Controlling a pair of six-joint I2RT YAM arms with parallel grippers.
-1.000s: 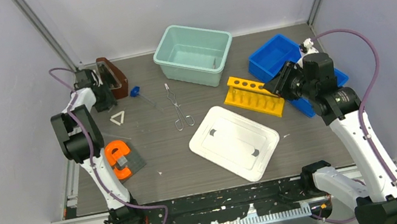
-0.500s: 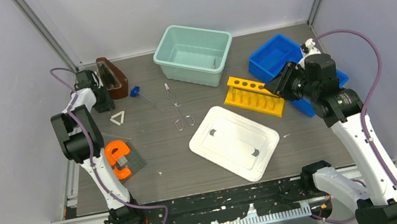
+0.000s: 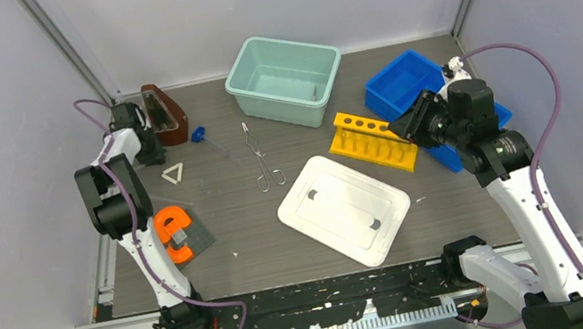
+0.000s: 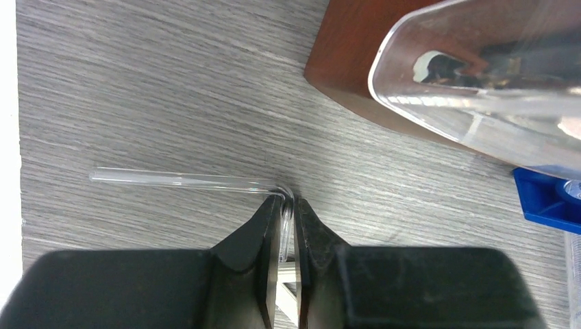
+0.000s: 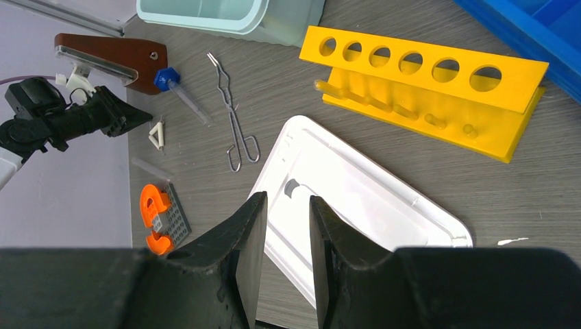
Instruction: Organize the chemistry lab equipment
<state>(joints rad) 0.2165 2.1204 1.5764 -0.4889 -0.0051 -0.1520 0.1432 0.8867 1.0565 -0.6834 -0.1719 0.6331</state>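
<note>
Top – L gripper (image 3: pixel 150 153): far-left of table (image 3: pixel 236 229), low beside brown stand (image 3: pixel 166 114); reached out there for the item lying by it.
Top – R gripper (image 3: pixel 396 122): hangs over yellow test-tube rack (image 3: pixel 372 141), not touching; prob. parked.
Top – loose kit: wire tongs (image 3: pixel 262 162), white triangle (image 3: pixel 173 174) and blue knob piece (image 3: pixel 197 133) lie on table, none in teal bin (image 3: pixel 276 106).
L wrist – grip: jaws pinched on bent glass rod (image 4: pixel 178 180) at its elbow.
L wrist – rod: thin, clear, L-shaped; long leg flat on table near stand. Elbow prob. easiest spot to catch.
R wrist – state: fingers apart, nothing between; white lid (image 5: pixel 356 192) below.
</note>
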